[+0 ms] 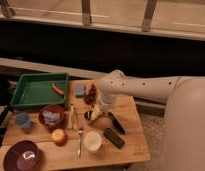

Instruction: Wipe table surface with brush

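Note:
The table surface (133, 112) is a light-brown wooden plank top crowded with small items. The brush (115, 123) lies flat on it right of centre, a slim dark handle running diagonally toward the front right. My white arm reaches in from the right. Its gripper (98, 112) hangs over the middle of the table, just left of the brush's upper end and beside a small dark cup (88, 116). The gripper stands open with nothing in it.
A green tray (31, 92) holding a red item (57, 89) sits at the back left. Also on the table are a blue sponge (80, 90), a flat black block (113, 137), a white cup (92, 141), a fork (80, 136), an orange (59, 136), a brown bowl (51, 115), a blue cup (22, 120) and a maroon bowl (21, 156).

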You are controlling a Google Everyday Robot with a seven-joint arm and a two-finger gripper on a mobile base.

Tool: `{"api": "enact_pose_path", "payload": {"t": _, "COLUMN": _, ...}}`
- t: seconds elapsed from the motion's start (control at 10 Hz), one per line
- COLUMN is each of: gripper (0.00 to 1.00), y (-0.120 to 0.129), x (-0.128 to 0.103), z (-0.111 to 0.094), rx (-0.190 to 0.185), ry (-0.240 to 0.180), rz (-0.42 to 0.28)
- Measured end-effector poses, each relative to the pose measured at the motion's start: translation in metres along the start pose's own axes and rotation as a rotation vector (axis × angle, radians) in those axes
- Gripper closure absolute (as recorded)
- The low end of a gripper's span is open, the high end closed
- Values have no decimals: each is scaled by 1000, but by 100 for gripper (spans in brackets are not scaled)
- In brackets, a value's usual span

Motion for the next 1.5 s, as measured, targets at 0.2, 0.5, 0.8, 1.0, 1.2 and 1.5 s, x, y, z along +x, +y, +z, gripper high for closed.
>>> {"api": "enact_pose_path", "payload": {"t": 0.2, "gripper": 20, "y": -2, "x": 1, "z": 0, "rx": 1, "ry": 0, "rz": 2}}
{"api": "enact_pose_path", "payload": {"t": 0.5, "gripper": 20, "y": -1, "x": 0, "z": 0, "rx": 2, "ry": 1, "rz": -1}}
{"api": "enact_pose_path", "payload": {"t": 0.8, "gripper": 20, "y": 1, "x": -1, "z": 5, "rx": 57, "ry": 25, "rz": -10}}
{"api": "enact_pose_path", "payload": {"t": 1.0, "gripper": 20, "y": -39, "x": 8, "z": -8, "rx": 170, "ry": 46, "rz": 25}}
{"api": "enact_pose_path", "payload": {"t": 1.2, "gripper": 20, "y": -53, "x": 15, "z": -13, "rx": 193, "ry": 53, "rz": 45}}
{"api": "enact_pose_path", "payload": {"t": 1.5, "gripper": 20, "y": -58, "x": 18, "z": 4, "rx": 215, "ry": 71, "rz": 52}}
